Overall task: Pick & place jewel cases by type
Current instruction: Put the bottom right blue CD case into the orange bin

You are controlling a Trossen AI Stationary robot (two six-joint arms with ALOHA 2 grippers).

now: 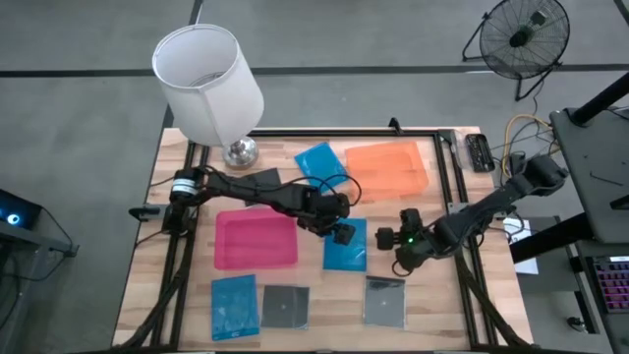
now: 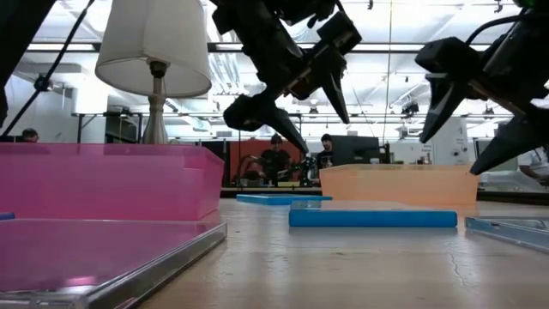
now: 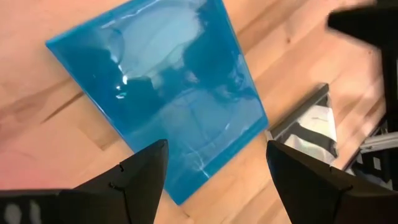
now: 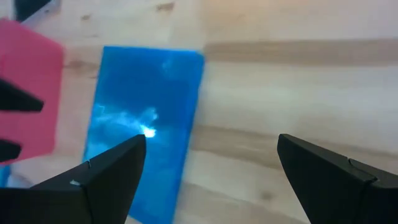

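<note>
We're over the blue case (image 1: 345,245) in the middle of the table, lying flat on the wood between the pink tray (image 1: 256,239) and our right gripper (image 1: 405,246). Our left gripper (image 1: 339,228) hovers just above its upper edge, fingers partly open with nothing between them; the left wrist view shows the case (image 3: 163,93) lying beyond both dark fingers (image 3: 140,177). From table height the fingertips hang clear above the thin blue slab (image 2: 372,218), not touching it.

Our right gripper moves just beside the same case, jaws wide, and empty too, with the blue sheet (image 4: 146,130) in its own view.

Around us: a second blue case (image 1: 320,162) sits next to the orange tray (image 1: 387,168), a third (image 1: 235,307) near the front edge, and two dark cases (image 1: 285,307) (image 1: 384,301) along the front. We count five cases in the open; a sixth we can't make out.

Now the pick, as we judge it: the case is thin and flat on wood, so we'd bring the fingers down square across one edge, straddling it evenly, and close gently, since the slick plastic will likely skid or tilt if pinched off-centre. The right arm is close, so we should lift straight up before swinging toward a tray.
</note>
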